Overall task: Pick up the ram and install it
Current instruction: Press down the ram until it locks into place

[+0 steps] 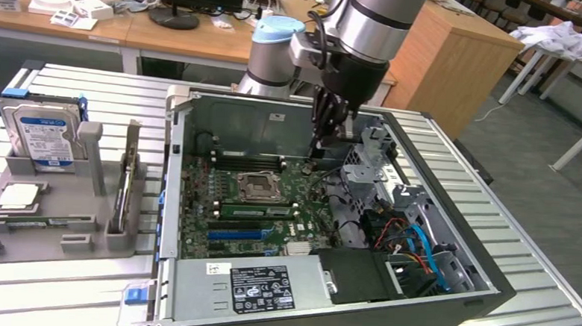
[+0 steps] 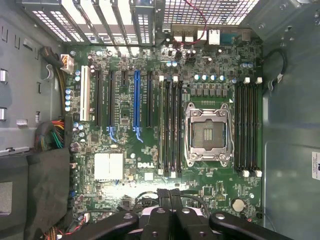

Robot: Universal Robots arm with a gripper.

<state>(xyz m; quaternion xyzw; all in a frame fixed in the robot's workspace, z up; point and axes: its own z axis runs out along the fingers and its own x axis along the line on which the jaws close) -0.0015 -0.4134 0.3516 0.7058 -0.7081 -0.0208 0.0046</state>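
The gripper [image 2: 169, 195] hung over the motherboard [image 2: 220, 192], fingers together and empty. A green ram [image 1: 256, 210] stood in a memory slot just below the CPU socket [image 1: 257, 185], mid-frame in the exterior view. It looked seated, so little seemed left, though the slot's clips were unclear.

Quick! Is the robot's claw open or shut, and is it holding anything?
Gripper: shut, with nothing seen between its fingers, above the motherboard inside the computer case.
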